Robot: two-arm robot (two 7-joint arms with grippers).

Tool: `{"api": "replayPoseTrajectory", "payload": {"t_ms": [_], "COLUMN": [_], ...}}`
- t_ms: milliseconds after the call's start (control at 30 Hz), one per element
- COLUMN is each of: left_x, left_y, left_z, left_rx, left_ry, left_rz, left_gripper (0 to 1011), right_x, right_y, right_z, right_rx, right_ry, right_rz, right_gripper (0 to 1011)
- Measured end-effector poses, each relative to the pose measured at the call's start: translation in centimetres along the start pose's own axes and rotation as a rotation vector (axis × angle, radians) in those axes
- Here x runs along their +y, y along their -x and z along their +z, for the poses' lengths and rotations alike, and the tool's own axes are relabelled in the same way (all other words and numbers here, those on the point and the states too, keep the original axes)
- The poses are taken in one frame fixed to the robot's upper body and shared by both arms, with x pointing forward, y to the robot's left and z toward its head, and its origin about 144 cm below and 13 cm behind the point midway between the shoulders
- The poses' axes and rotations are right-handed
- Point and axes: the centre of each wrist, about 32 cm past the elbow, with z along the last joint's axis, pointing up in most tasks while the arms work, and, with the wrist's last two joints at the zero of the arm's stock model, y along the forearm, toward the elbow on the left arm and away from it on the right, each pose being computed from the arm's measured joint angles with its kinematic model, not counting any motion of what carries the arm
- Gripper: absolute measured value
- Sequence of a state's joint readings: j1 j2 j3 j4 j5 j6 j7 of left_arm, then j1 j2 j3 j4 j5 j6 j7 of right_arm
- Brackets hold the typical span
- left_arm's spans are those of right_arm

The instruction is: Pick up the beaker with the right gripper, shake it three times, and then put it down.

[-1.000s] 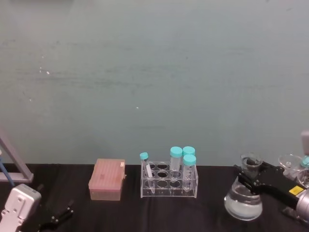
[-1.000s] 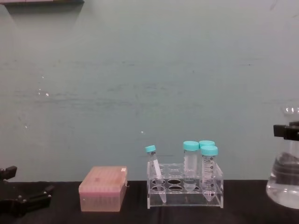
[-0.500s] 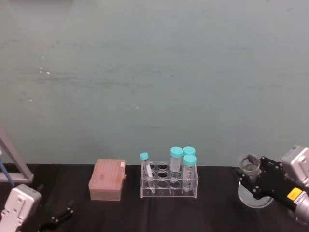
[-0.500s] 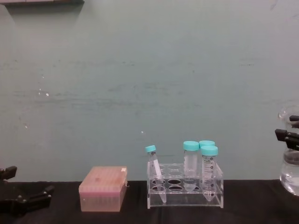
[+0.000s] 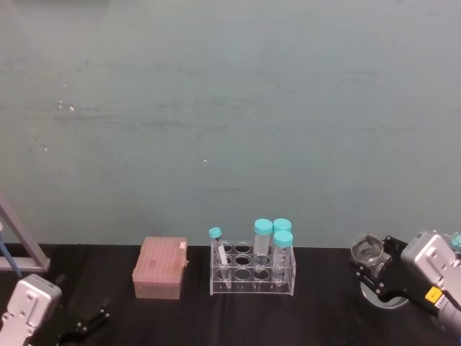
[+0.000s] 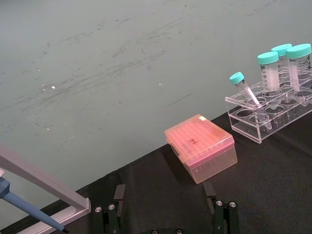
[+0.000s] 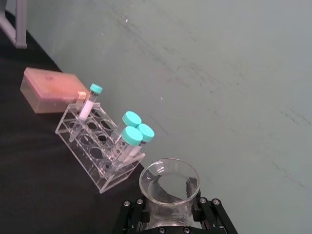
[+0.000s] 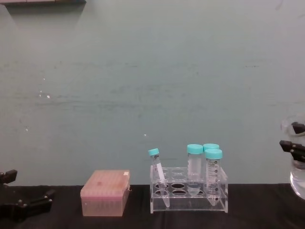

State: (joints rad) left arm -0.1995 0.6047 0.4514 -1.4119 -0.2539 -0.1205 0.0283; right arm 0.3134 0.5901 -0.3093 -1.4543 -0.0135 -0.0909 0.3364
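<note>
Where the beaker [image 5: 366,249] is: far right over the black tabletop [image 5: 216,321], well right of the tube rack. It is a clear conical flask with a little clear liquid in its wide base. From the head view its rim leans left of its base, and from the chest view the base looks raised off the surface.
Right gripper [image 5: 369,269]: at the right edge, its flat dark fingers clamped on the beaker's narrow neck just under the flared rim.
Left gripper [image 5: 86,324]: low at the near left, jaws spread wide, holding nothing.
Tube rack [image 5: 252,280]: clear plastic, centre of the table, holding four teal-capped tubes [image 5: 263,228]; the slim leftmost one tilts.
Tip box [image 5: 159,268]: pink, just left of the rack, not touching it.
</note>
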Motion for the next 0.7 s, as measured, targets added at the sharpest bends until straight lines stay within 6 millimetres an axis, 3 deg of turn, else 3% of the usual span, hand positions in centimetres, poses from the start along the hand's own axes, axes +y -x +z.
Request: {"api": "replayPoseTrajectory", "payload": {"t_ms": [333, 467, 667, 700], "left_x": [0.0, 0.0, 0.0, 0.0], "left_y": [0.0, 0.0, 0.0, 0.0], "left_z": [0.0, 0.0, 0.0, 0.0], "left_rx": [0.000, 0.000, 0.000, 0.000], "left_ry": [0.000, 0.000, 0.000, 0.000], "left_rz": [0.000, 0.000, 0.000, 0.000], "left_gripper": [1000, 1000, 1000, 1000], "right_x": [0.0, 0.0, -0.1, -0.1], "right_y": [-0.2, -0.4, -0.7, -0.7], "right_z": [0.1, 0.6, 2.1, 2.1], "right_rx": [-0.025, 0.151, 0.658, 0.658], "right_ry": [0.003, 0.007, 0.029, 0.029], "right_rz": [-0.006, -0.007, 0.021, 0.021], "right_gripper": [452, 452, 452, 452]}}
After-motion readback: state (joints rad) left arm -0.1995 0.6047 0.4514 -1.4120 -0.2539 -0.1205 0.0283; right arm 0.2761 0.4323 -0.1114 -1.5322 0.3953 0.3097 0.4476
